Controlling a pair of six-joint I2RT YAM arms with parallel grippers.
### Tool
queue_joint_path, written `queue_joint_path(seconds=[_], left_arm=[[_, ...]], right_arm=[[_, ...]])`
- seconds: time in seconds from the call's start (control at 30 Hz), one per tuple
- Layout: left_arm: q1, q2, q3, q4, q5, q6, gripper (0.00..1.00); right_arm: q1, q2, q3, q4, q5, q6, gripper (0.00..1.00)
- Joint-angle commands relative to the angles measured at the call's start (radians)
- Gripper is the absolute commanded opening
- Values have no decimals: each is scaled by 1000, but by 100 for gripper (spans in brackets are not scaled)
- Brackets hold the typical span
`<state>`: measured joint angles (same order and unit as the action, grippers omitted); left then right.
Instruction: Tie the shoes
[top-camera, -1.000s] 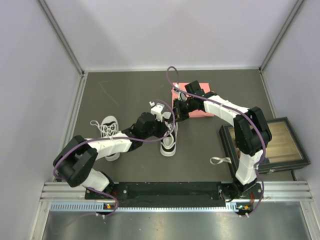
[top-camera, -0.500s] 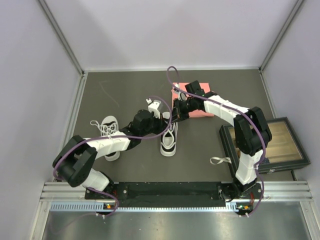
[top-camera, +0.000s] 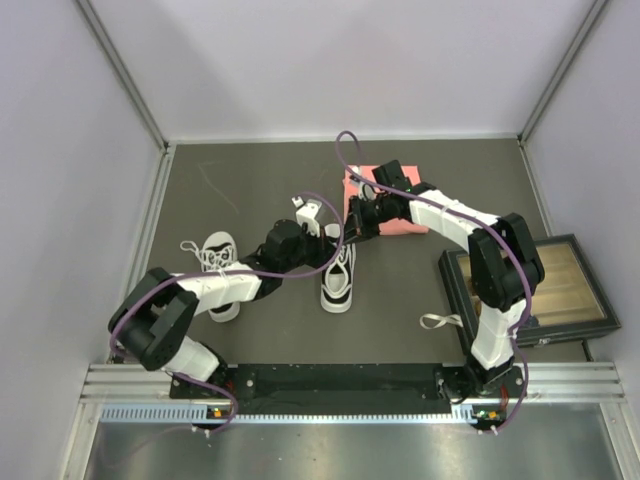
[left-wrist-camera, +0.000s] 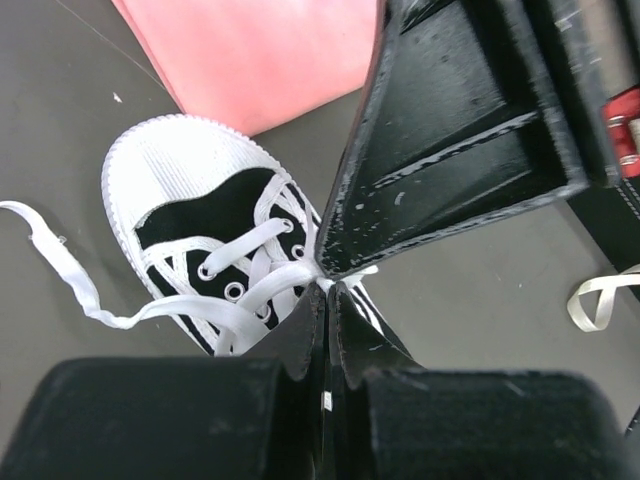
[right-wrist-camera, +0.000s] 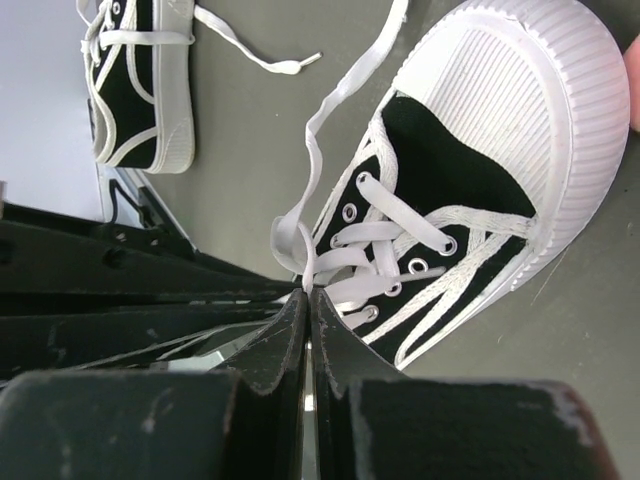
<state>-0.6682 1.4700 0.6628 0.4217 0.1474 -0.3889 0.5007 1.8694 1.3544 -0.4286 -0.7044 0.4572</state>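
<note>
Firstly, left gripper (left-wrist-camera: 325, 288): jaws closed, pinching one white lace end (left-wrist-camera: 68, 268) of the shoe directly below.
right gripper (right-wrist-camera: 306, 292): jaws closed too, pinching another lace end (right-wrist-camera: 340, 90), close beside the left gripper.
shoes: two; one shoe (top-camera: 337, 278) under both grippers, second shoe (top-camera: 218, 262) well apart, left of the left gripper.
arms: two; left arm (top-camera: 215, 290) stretched low toward the right, right arm (top-camera: 450, 213) bent, reaching left over one pink pad (left-wrist-camera: 270, 50).
wooden tray (top-camera: 570, 285): one, right of the right arm.

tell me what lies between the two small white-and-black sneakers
The left arm's white forearm crosses between the left-hand sneaker and the other sneaker, in the top view.
</note>
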Motion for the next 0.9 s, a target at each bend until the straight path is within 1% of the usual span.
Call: queue_joint_path(seconds=[0.0,0.1,0.13,0.2,0.23,0.3,0.33,0.47,0.57,0.63,0.73,0.77,0.8,0.87], left_arm=[[10,33,-2,109,6,19,0],[13,50,1,108,3,28,0],[15,58,3,109,4,25,0],[30,67,3,106,6,22,0],[36,73,1,104,11,19,0],[48,78,1,100,24,22,0],[53,79,3,97,33,25,0],[61,82,6,86,49,36,0],[65,87,6,83,67,47,0],[67,87,6,80,75,53,0],[68,95,12,83,87,55,0],[68,95,12,84,99,58,0],[70,95,14,89,106,58,0],[68,98,15,89,115,61,0]], right_arm=[[-4,-38,14,28,-46,21,2],[-4,-29,20,33,-59,31,6],[-4,-26,22,31,-63,32,10],[-4,-24,22,28,-75,29,13],[-4,-24,23,25,-75,28,19],[-7,-24,28,4,-76,15,26],[-10,-29,25,1,-75,15,32],[-45,-65,5,46,-72,58,39],[-74,-88,-12,79,-55,92,39],[-80,-84,-11,73,-32,90,36],[-79,-67,-9,39,37,90,27],[-79,-49,-6,24,55,89,21],[-79,-38,-5,10,69,87,19],[-79,-10,0,1,92,87,17]])
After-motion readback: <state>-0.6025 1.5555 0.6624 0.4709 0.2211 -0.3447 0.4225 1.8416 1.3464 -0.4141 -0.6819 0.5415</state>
